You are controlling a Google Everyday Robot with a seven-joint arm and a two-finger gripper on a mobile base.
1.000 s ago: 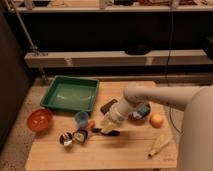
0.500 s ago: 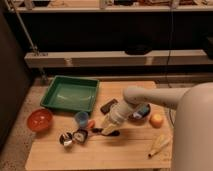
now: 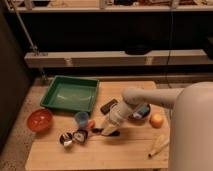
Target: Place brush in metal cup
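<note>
Near the front of the table (image 3: 120,152), the metal cup (image 3: 66,140) is seen just beside the brush (image 3: 80,135), which is laid with its head towards the cup. The gripper (image 3: 100,131) is held low at the handle end, seemingly for a pick-up; whether it is clamped on the brush cannot be told. Behind are set a blue cup (image 3: 81,118), a black bar (image 3: 108,106) and a green tray (image 3: 70,95).

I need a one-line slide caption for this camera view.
Gripper low over wooden table, beside black-handled dish brush, near small silver metal cup.
</note>
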